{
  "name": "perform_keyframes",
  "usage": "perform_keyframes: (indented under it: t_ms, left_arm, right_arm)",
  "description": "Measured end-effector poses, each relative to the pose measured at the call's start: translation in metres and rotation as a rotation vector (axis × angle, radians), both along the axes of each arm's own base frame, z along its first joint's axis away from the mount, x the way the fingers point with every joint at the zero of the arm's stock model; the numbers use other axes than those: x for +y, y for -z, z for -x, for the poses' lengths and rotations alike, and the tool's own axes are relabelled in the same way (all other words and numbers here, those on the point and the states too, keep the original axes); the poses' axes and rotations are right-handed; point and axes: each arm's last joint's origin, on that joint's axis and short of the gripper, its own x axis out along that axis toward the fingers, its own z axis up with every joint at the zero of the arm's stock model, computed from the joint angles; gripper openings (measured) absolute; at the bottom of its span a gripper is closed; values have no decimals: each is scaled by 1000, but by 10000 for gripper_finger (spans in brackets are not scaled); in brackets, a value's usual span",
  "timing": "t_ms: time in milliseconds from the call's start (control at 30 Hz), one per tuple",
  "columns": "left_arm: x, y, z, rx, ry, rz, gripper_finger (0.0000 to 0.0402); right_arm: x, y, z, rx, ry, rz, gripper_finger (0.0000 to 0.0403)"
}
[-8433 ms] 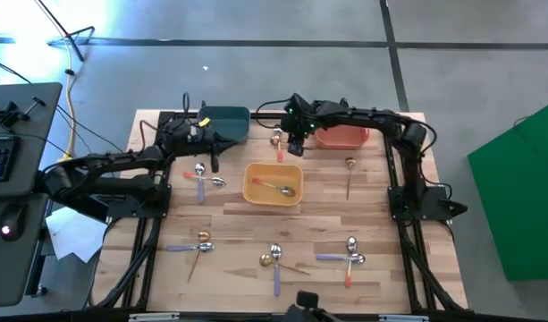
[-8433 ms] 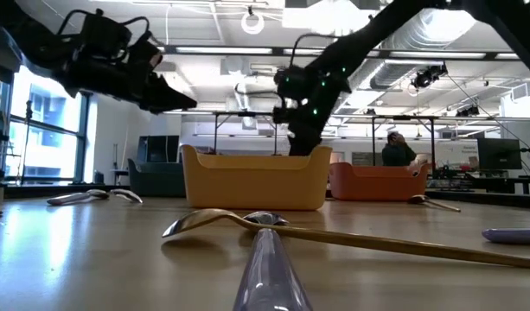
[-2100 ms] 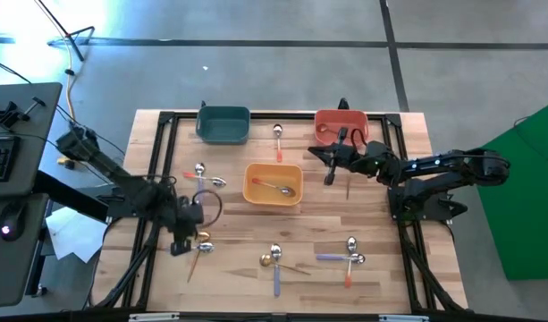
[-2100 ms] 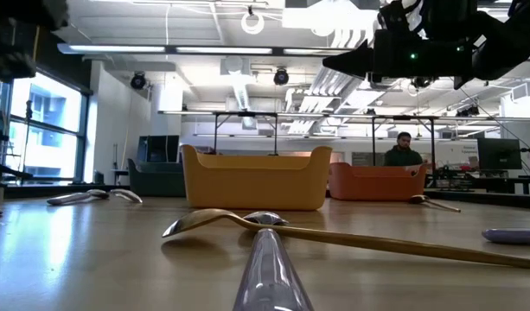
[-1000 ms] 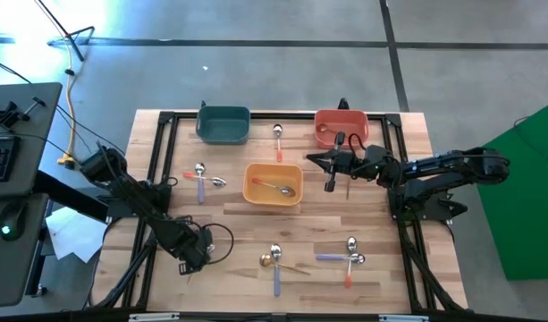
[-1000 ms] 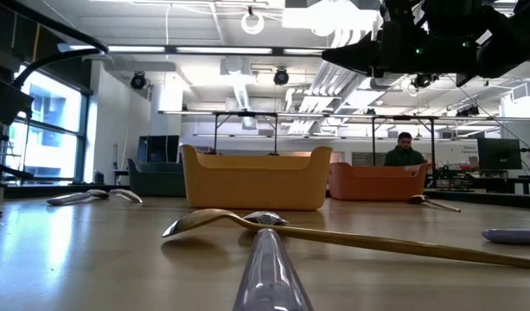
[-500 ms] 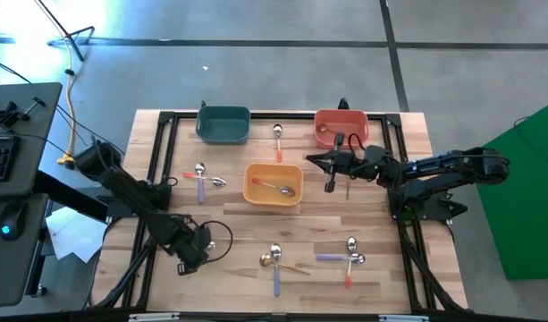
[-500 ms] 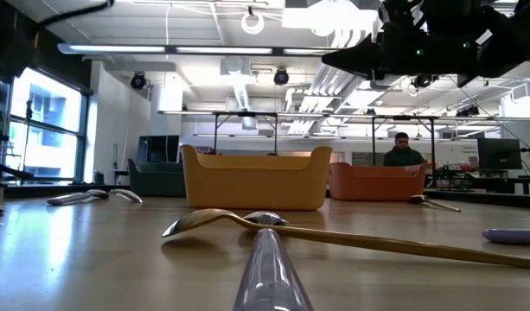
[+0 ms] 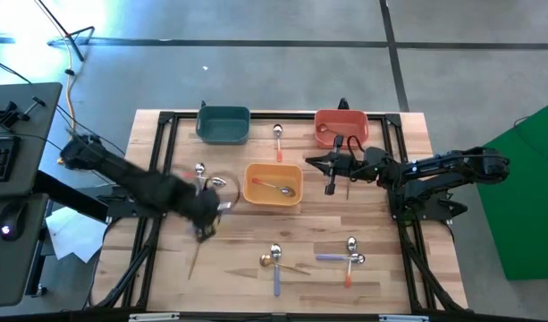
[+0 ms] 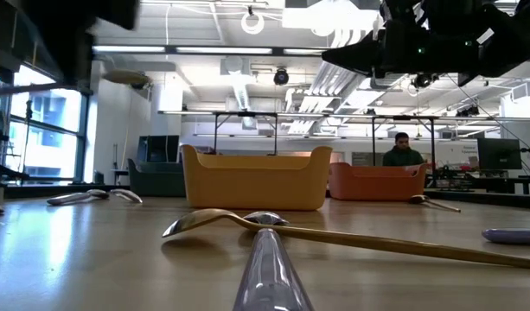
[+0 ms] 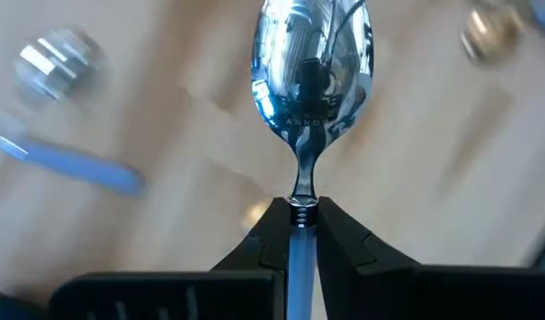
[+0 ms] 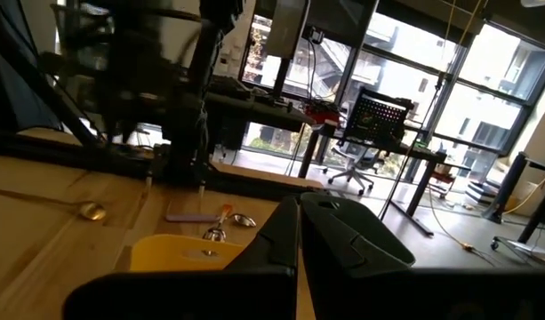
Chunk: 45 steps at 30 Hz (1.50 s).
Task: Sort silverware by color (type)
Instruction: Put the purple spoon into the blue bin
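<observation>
My left gripper (image 9: 204,225) hangs over the table's left half, shut on a spoon (image 11: 313,71) with a shiny silver head and a lavender-blue handle. My right gripper (image 9: 329,172) hovers shut and empty between the yellow bin (image 9: 256,195) and the red bin (image 9: 341,128). A teal bin (image 9: 223,125) stands at the far left. A silver spoon (image 9: 278,188) with an orange-red handle lies inside the yellow bin. More spoons lie flat on the wood: a pair (image 9: 202,176) left of the yellow bin, one (image 9: 278,139) beyond it, and several near the front edge (image 9: 274,259). My left gripper pinches the spoon's lavender-blue handle (image 11: 300,238) between its two fingers (image 11: 261,247), just behind the silver neck. The spoon lies along the fingers, its bowl sticking out past the fingertips. It is lifted clear of the table.
A thin gold spoon (image 9: 193,261) lies near the front left, another (image 9: 349,174) right of my right gripper. Two spoons (image 9: 349,253) lie at the front right. A black frame (image 9: 166,118) borders the table. A person (image 10: 403,149) sits in the room beyond.
My left gripper has risen from the front left of the table and swung toward the far edge and the yellow bin, carrying the lavender-handled spoon up off the wood. The thin gold spoon beside it stayed where it was.
</observation>
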Motion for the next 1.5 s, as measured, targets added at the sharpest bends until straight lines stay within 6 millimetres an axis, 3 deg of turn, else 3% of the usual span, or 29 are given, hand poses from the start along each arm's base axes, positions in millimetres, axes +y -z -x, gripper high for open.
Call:
perform_keyframes:
  t_ms: [167,500,733,933,1233,1500]
  left_arm:
    - [74,1,-13,12,-39,-94,14]
    - [221,5,-15,140,-53,-237,14]
    - [299,18,-39,292,49,-315,15]
    - [330,42,-59,254,139,-275,15]
    - [357,83,-64,203,150,-222,15]
    - [371,88,-57,186,124,-237,15]
  right_arm:
    - [0,-5,-2,-10,4,36,0]
    - [-7,-11,-6,15,30,67,0]
    - [-13,-10,-5,20,57,69,0]
    - [-23,-10,-3,25,102,84,0]
    - [-40,-11,3,24,179,85,0]
    - [-49,-11,6,18,218,86,0]
